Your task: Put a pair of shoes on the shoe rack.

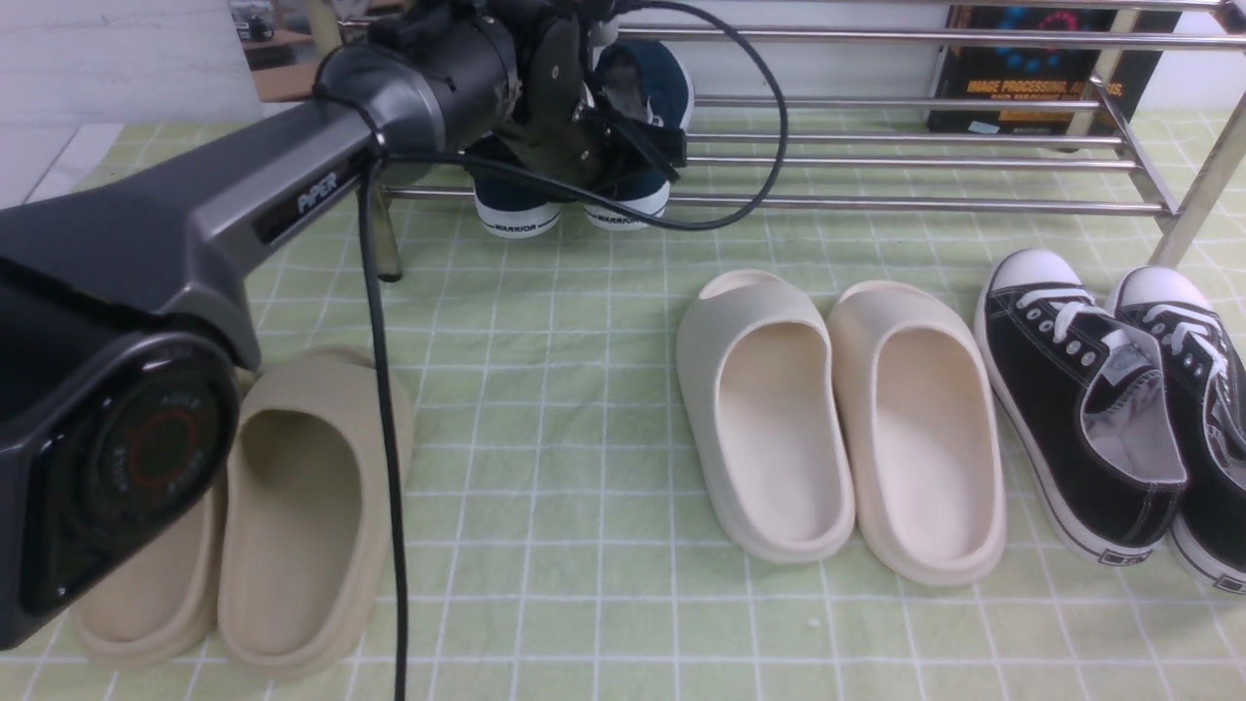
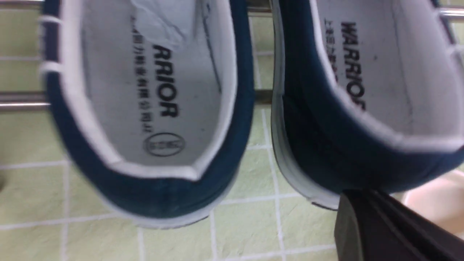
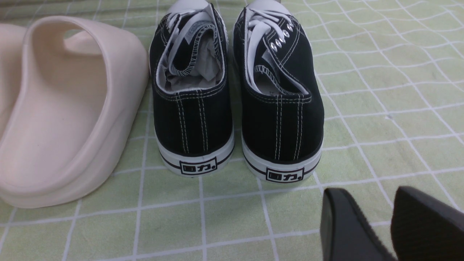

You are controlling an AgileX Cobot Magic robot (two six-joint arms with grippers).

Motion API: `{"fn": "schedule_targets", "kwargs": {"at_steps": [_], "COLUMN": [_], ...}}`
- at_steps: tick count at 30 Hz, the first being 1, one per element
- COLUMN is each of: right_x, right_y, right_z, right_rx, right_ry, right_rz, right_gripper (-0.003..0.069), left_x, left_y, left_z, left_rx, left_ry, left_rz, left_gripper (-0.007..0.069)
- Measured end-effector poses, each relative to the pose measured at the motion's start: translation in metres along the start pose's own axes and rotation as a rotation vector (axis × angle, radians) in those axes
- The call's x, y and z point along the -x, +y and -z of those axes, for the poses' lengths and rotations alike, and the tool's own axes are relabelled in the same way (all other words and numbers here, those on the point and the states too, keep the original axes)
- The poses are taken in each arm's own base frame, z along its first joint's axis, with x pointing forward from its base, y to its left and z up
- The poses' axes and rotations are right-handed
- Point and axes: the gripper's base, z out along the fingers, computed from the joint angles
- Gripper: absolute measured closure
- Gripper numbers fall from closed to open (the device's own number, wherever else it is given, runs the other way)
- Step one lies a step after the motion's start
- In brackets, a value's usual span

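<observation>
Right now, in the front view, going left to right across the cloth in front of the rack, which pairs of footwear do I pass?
beige slides → cream slides → black lace-up sneakers

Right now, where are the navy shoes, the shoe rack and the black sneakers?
navy shoes (image 1: 514,222), front view, white heel sole.
shoe rack (image 1: 876,203), front view, front chrome bar.
black sneakers (image 3: 192,119), right wrist view, heel.

L arm (image 1: 195,224) extended fwd; R end effector (image 3: 366,192) ajar.
</observation>
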Motion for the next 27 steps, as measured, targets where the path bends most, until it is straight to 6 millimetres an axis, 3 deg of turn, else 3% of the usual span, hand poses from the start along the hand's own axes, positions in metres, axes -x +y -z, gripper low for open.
{"fn": "schedule_targets", "kwargs": {"at_steps": [3, 5, 7, 9, 10, 11, 14, 15, 16, 17, 18, 21, 23, 24, 25, 27], "right_x": [0.0, 0.0, 0.0, 0.0, 0.0, 0.0, 0.0, 0.0, 0.0, 0.0, 0.0, 0.0, 0.0, 0.0, 0.0, 0.0], "right_y": [0.0, 0.0, 0.0, 0.0, 0.0, 0.0, 0.0, 0.0, 0.0, 0.0, 0.0, 0.0, 0.0, 0.0, 0.0, 0.0], "right_z": [0.0, 0.0, 0.0, 0.0, 0.0, 0.0, 0.0, 0.0, 0.0, 0.0, 0.0, 0.0, 0.0, 0.0, 0.0, 0.0], "right_rx": [0.0, 0.0, 0.0, 0.0, 0.0, 0.0, 0.0, 0.0, 0.0, 0.0, 0.0, 0.0, 0.0, 0.0, 0.0, 0.0], "right_ry": [0.0, 0.0, 0.0, 0.0, 0.0, 0.0, 0.0, 0.0, 0.0, 0.0, 0.0, 0.0, 0.0, 0.0, 0.0, 0.0], "right_rz": [0.0, 0.0, 0.0, 0.0, 0.0, 0.0, 0.0, 0.0, 0.0, 0.0, 0.0, 0.0, 0.0, 0.0, 0.0, 0.0], "right_gripper": [0.042, 0.042, 0.042, 0.042, 0.042, 0.042, 0.042, 0.042, 0.042, 0.042, 0.042, 0.042, 0.042, 0.042, 0.042, 0.042], "left_x": [0.013, 0.027, 0.032, 0.039, 0.04, 0.04, 0.034, 0.033, 0.023, 0.022, 0.009, -0.02, -0.034, -0.048, -0.074, -0.09], "left_y": [0.0, 0.0, 0.001, 0.005, 0.005, 0.009, 0.019, 0.02, 0.028, 0.029, 0.037, 0.05, 0.055, 0.06, 0.07, 0.076], "left_z": [0.035, 0.081, 0.108, 0.167, 0.172, 0.207, 0.282, 0.287, 0.325, 0.328, 0.352, 0.383, 0.386, 0.391, 0.396, 0.402], "left_rx": [0.013, 0.028, 0.034, 0.046, 0.046, 0.053, 0.067, 0.068, 0.075, 0.077, 0.086, 0.088, 0.089, 0.088, 0.082, 0.074], "left_ry": [-0.015, -0.035, -0.051, -0.083, -0.087, -0.106, -0.171, -0.175, -0.223, -0.228, -0.252, -0.275, -0.262, -0.262, -0.262, -0.275], "left_rz": [-0.026, -0.072, -0.094, -0.136, -0.138, -0.153, -0.155, -0.157, -0.154, -0.155, -0.154, -0.138, -0.127, -0.114, -0.092, -0.074], "left_gripper": [0.0638, 0.0638, 0.0638, 0.0638, 0.0638, 0.0638, 0.0638, 0.0638, 0.0638, 0.0638, 0.0638, 0.0638, 0.0638, 0.0638, 0.0638, 0.0638]}}
